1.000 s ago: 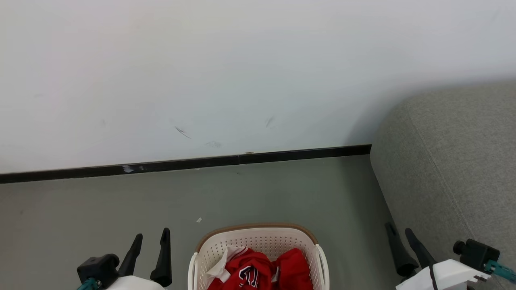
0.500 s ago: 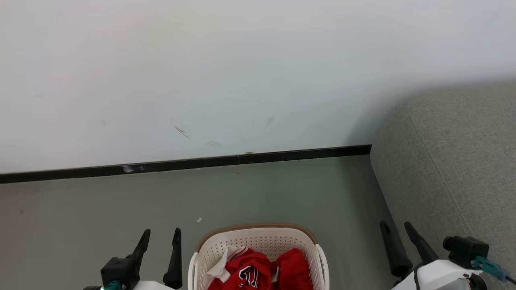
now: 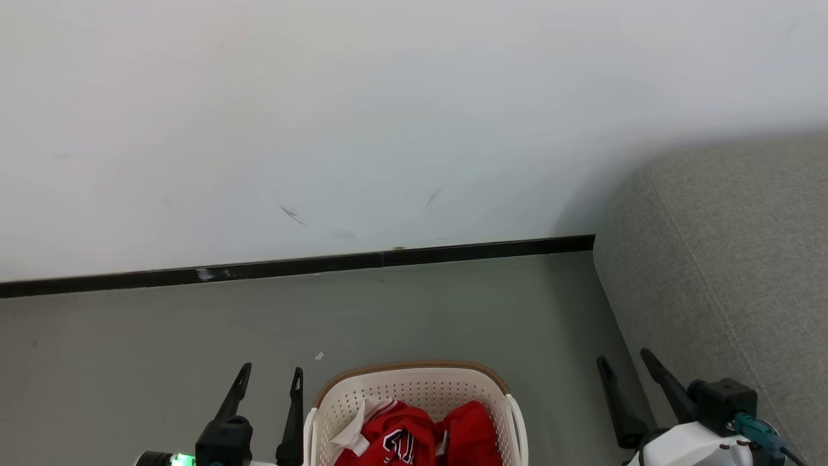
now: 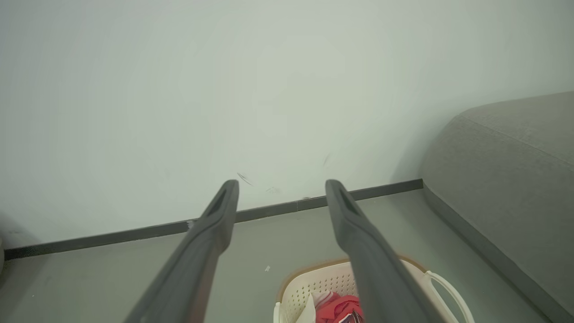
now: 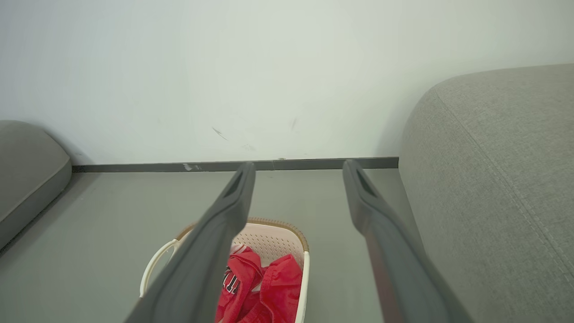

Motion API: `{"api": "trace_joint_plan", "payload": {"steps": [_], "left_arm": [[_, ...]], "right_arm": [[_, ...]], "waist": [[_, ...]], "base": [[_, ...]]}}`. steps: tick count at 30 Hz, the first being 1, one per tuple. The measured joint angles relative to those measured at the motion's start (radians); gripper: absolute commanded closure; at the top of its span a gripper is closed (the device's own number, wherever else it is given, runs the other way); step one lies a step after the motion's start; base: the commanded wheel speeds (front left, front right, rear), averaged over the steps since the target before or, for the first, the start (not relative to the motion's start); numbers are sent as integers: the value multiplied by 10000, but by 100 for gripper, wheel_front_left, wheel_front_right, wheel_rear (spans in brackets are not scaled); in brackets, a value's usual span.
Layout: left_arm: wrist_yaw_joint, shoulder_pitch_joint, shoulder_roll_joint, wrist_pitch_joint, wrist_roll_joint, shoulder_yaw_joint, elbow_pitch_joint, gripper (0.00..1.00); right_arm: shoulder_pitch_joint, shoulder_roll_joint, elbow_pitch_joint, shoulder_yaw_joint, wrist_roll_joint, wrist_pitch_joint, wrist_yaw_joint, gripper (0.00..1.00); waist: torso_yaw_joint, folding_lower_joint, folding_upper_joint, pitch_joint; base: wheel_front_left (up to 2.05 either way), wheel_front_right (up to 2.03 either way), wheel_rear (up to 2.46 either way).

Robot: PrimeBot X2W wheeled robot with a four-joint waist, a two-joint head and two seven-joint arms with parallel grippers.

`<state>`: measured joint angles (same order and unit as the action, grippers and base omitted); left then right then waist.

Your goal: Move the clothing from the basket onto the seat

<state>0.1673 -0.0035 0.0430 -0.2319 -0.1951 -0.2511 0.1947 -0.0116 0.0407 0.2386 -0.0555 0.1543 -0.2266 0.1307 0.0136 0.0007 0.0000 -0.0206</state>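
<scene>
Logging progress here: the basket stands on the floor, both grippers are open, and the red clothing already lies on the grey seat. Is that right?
No: the clothing lies in the basket, not on the seat, which bears nothing red; the head view shows it. The rest holds: the basket stands on the floor, and the left gripper and right gripper are both open.
</scene>
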Motion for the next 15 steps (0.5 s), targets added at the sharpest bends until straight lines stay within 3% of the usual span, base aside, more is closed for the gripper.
{"api": "trace_joint_plan", "payload": {"steps": [4, 15], "left_arm": [[151, 0, 13, -176, 441, -84, 17, 0], [238, -5, 13, -176, 550, -71, 173, 0]], "right_arm": [[0, 2, -31, -84, -535, -136, 0, 0], [0, 2, -27, -186, -533, -157, 0, 0]], "waist": [[7, 0, 0, -14], [42, -1, 0, -17]], "base": [[0, 0, 0], [0, 0, 0]]}}
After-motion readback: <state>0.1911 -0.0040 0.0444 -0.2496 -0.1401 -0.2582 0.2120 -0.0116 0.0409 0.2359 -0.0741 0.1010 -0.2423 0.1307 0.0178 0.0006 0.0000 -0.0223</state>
